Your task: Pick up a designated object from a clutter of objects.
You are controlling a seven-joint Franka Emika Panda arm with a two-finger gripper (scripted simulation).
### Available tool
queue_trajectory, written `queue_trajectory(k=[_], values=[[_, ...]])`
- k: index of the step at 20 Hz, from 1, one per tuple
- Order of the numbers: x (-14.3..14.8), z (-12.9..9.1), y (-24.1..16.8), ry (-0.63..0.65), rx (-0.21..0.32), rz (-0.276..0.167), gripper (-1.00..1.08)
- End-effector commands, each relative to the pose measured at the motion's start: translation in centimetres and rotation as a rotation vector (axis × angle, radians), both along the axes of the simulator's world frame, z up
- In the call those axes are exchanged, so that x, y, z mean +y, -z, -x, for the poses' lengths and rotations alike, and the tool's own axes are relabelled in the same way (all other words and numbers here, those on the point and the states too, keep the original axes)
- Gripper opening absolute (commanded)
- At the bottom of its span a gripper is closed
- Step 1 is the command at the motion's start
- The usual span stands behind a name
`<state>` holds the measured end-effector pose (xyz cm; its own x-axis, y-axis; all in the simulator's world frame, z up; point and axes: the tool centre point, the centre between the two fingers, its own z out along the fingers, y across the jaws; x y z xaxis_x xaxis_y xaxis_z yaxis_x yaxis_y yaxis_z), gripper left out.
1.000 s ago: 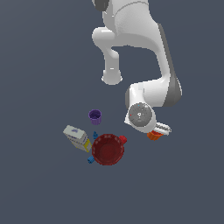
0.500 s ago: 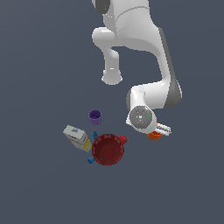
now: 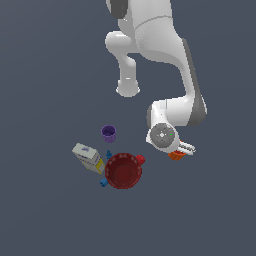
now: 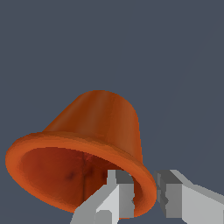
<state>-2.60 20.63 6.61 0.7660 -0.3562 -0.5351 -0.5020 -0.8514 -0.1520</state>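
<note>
Orange plastic cup [image 4: 87, 148] stands upright apart from the clutter, on the exterior view's right, its flared rim between the narrow-set gripper [image 4: 144, 192] fingers, so closing squarely on the rim wall should prevent slipping

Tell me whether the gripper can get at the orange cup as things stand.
Probably yes. In the wrist view the gripper already straddles the flared rim of the orange cup, one finger inside and one outside, with nothing between. The dark red bowl and purple cup stand apart, out of the way.
</note>
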Motion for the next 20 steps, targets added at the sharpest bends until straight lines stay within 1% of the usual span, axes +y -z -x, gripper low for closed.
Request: queue_trajectory(k=[1,12,16,20], values=[[0.0,0.0,0.0,0.001,-0.001,0.0,-1.0],[-0.2,-0.1,-0.2,0.001,-0.002,0.0,-1.0],[-1.1,-0.1,-1.3,0.002,-0.001,0.0,-1.0],[-2.8,-0.1,-3.2,0.002,-0.001,0.0,-1.0]])
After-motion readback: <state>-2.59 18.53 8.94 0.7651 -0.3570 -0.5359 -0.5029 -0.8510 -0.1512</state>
